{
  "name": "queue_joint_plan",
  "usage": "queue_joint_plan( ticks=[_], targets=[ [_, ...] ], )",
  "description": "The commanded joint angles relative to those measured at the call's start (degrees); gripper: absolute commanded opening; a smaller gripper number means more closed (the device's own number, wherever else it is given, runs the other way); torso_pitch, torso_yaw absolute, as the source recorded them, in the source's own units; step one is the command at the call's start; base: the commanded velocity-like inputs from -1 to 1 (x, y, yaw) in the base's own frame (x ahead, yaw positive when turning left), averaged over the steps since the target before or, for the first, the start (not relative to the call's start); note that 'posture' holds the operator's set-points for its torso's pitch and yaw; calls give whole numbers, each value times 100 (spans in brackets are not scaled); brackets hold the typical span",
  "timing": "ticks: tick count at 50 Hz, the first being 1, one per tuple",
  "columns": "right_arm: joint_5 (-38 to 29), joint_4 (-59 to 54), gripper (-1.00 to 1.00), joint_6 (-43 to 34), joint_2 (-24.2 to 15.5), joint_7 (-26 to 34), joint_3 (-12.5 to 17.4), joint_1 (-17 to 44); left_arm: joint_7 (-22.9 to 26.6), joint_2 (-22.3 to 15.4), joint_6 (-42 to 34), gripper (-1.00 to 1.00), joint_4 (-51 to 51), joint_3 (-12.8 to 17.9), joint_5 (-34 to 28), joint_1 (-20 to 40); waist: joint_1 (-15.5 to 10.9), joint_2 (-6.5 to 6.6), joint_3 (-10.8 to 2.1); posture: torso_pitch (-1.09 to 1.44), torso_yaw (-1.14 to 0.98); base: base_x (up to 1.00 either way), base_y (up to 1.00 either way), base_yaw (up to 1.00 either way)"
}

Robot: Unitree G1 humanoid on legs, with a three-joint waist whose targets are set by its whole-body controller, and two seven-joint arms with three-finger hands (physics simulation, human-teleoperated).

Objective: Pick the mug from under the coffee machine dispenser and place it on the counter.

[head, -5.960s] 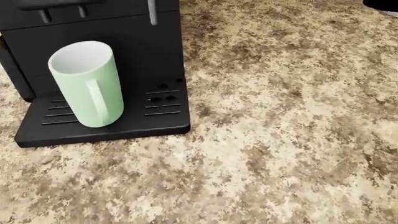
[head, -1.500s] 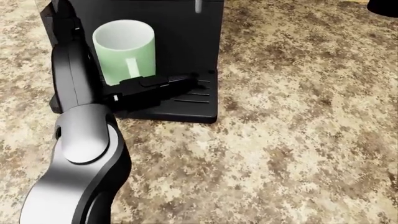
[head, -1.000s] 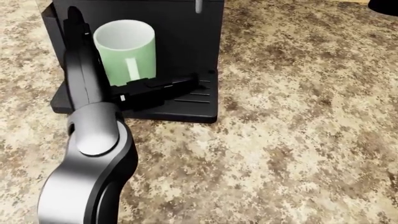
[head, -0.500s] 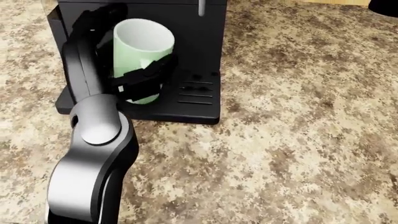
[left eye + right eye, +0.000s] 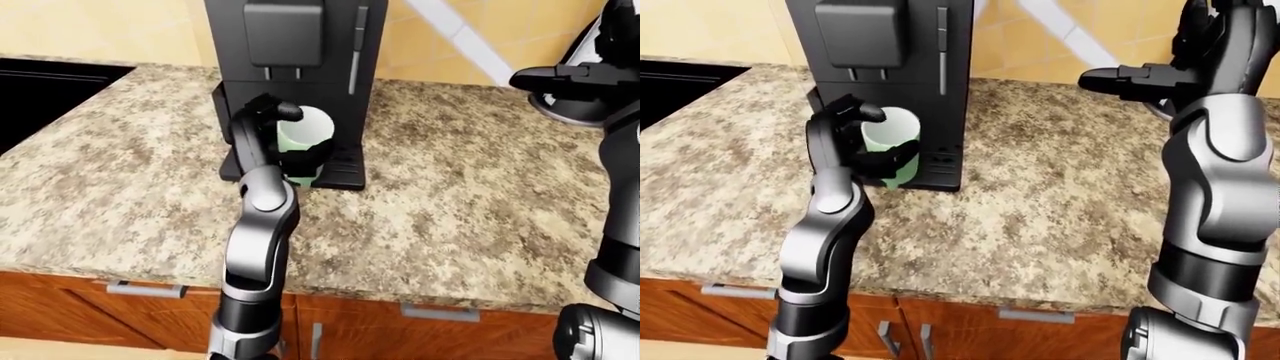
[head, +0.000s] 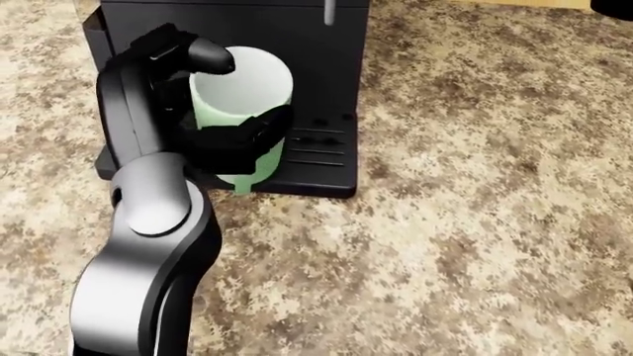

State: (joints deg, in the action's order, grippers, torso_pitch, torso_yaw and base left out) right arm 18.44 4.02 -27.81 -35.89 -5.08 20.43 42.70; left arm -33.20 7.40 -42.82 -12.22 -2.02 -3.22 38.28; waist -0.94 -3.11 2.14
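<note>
One rigid, smooth mug [image 6: 240,104] sits clenched in the left hand [image 6: 213,122]; gripping its mid-wall, handle below the fingers, resists slipping.

A smooth pale-green mug [image 6: 244,96] sits against the matt black coffee machine [image 5: 300,45] on a speckled stone-look counter [image 6: 475,222]; glossy wood cabinets [image 5: 60,319] carry metal handles [image 5: 435,310].

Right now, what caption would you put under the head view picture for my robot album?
Robot's left hand wraps around the green mug at the black coffee machine on a speckled counter.
</note>
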Motion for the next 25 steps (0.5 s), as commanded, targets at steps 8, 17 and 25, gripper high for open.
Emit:
queue_joint_plan(
  ticks=[8, 17, 25],
  targets=[
    [-30, 173, 100, 126, -99, -7, 76, 167, 47, 199, -557, -100, -796, -196, 231, 213, 21, -36, -113, 0, 0, 0, 0, 0],
    [-34, 159, 100, 138, -104, 11, 81, 166, -57, 350, -1059, -100, -1323, -274, 388, 277, 32, -46, -90, 0, 0, 0, 0, 0],
    [-33, 157, 100, 143, -108, 19, 86, 153, -91, 451, -1239, -100, -1571, -357, 480, 242, 37, -63, -83, 0, 0, 0, 0, 0]
  ],
)
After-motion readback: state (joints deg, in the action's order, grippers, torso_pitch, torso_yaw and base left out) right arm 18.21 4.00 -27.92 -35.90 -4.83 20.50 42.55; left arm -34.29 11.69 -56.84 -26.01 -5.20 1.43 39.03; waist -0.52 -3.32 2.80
